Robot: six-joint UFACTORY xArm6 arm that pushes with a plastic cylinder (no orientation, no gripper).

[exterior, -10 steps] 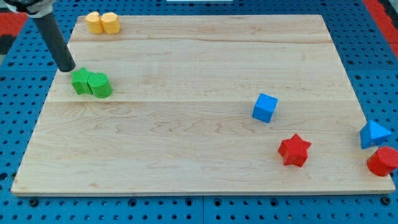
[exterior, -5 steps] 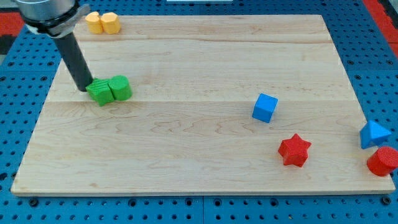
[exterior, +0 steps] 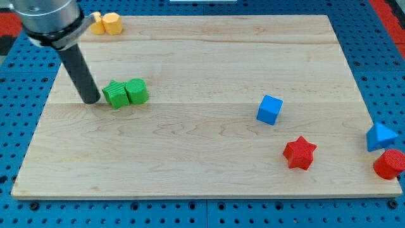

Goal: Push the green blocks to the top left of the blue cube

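Two green blocks lie side by side on the wooden board: a star-like green block and a rounder green block touching its right side. My tip sits just left of the star-like green block, at or very near its left edge. The blue cube stands far to the right, right of the board's middle. The green pair is left of the cube and slightly higher in the view.
Two yellow blocks sit at the board's top left, partly behind the arm. A red star lies below the blue cube. A blue pyramid-like block and a red block sit at the right edge.
My tip has moved right and slightly down, pushing both green blocks to the right along the board. The other blocks have not moved.
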